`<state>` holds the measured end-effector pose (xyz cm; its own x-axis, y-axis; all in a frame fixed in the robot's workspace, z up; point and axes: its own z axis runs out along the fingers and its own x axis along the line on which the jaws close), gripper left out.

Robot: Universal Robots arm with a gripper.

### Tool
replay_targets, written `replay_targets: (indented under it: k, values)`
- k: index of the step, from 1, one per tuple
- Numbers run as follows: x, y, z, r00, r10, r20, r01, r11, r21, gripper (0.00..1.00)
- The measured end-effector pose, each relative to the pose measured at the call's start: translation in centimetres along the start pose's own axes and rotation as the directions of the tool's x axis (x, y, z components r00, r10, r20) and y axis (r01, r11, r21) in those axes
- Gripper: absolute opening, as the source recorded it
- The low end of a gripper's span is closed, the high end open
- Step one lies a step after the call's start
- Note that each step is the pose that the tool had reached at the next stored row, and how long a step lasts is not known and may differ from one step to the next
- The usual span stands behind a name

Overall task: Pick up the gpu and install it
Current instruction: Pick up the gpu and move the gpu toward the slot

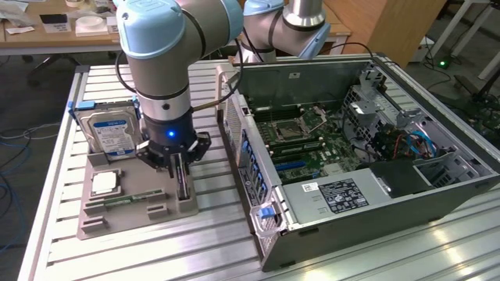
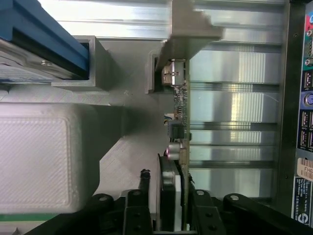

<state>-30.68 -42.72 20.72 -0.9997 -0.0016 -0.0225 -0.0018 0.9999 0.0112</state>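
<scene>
The gpu [image 1: 184, 188] is a thin dark card standing on edge in a slot at the exterior view's right side of the grey parts holder [image 1: 117, 221], still seated there. My gripper [image 1: 178, 168] is lowered straight down over it. In the wrist view the gpu [image 2: 180, 107] runs edge-on away from my gripper [image 2: 179, 208], its metal end sitting in the holder's notch. The black fingers [image 2: 167, 191] stand on either side of the card, but the gripper is not yet shut on it.
The holder also carries a blue-labelled hard drive [image 1: 109, 133], a processor [image 1: 104, 183] and a green memory stick [image 1: 129, 199]. The open computer case [image 1: 437, 187] lies close at the exterior view's right, motherboard [image 1: 308, 146] exposed, its rear panel [image 2: 303, 122] beside the holder.
</scene>
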Motion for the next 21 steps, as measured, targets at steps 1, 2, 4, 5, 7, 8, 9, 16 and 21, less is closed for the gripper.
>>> replay_targets:
  k: [1,2,4,5,7,8,9,16,21]
  values:
    - [-0.01,0.00,0.00,1.0000,0.000,0.0000,0.000,1.0000,0.0000,0.43]
    - [-0.03,0.00,0.00,1.0000,0.000,0.0000,0.000,1.0000,0.0000,0.36]
    - [-0.06,0.00,0.00,1.0000,0.000,0.0000,0.000,1.0000,0.0000,0.36]
    - [-0.08,0.00,0.00,1.0000,0.000,0.0000,0.000,1.0000,0.0000,0.36]
    - [-0.11,0.00,0.00,1.0000,0.000,0.0000,0.000,1.0000,0.0000,0.36]
    - [-0.11,0.00,0.00,1.0000,0.000,-0.0001,0.000,1.0000,0.0000,0.36]
    - [-0.11,0.00,0.00,1.0000,0.000,0.0000,0.000,1.0000,0.0000,0.36]
    - [-0.13,0.00,0.01,1.0000,0.000,0.0001,0.000,1.0000,0.0001,0.35]
    - [-0.14,0.00,0.00,1.0000,0.000,0.0000,0.000,1.0000,0.0000,0.28]
